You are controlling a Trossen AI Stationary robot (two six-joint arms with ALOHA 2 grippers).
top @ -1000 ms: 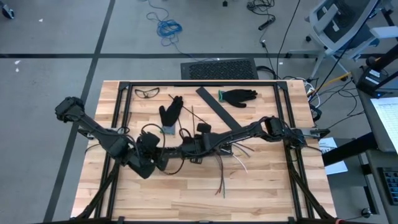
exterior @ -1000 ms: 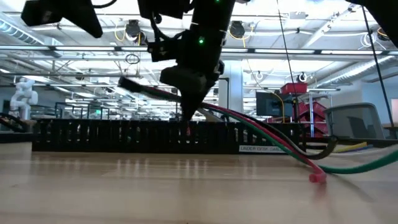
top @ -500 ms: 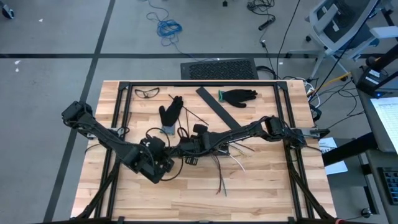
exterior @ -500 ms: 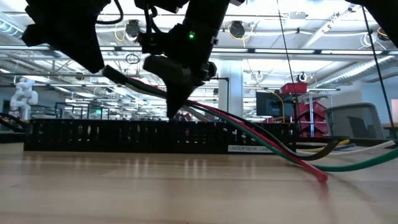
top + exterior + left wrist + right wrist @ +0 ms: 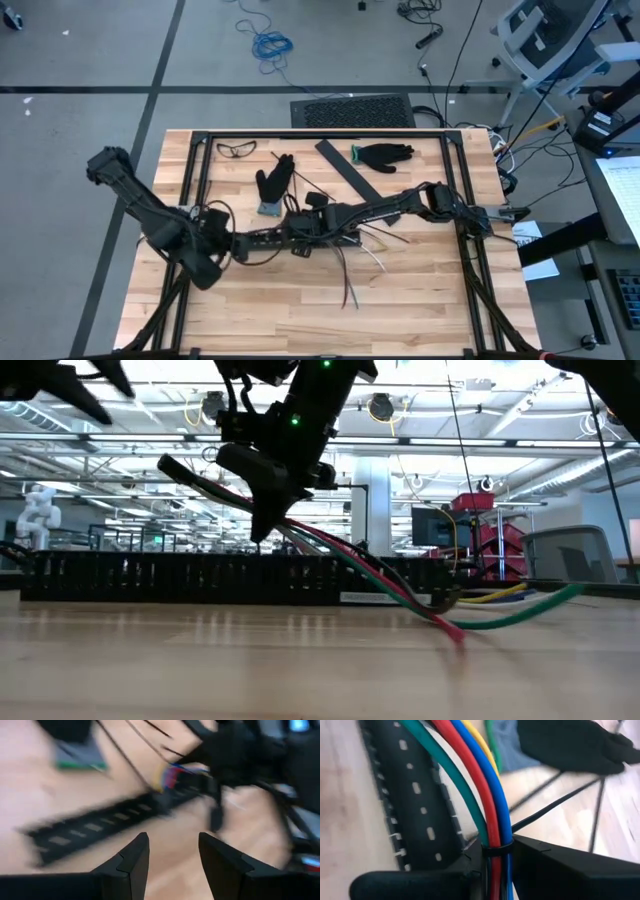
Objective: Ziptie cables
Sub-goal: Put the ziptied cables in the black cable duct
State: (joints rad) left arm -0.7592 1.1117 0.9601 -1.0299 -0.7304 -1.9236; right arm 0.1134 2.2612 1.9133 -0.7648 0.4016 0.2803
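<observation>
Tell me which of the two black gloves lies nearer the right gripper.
The glove left of the slanted black strip, fingers pointing away from the arms. It lies just beyond the right gripper; the other glove, with the green cuff, sits farther off by the far edge.

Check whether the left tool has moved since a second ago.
Yes. In the high view the left tool has drawn back leftward, away from the black glove.

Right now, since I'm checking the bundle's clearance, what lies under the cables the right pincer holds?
Under the cables, shut in the right pincer, lies the black slotted strip on the wooden table. The cables cover part of the strip.
</observation>
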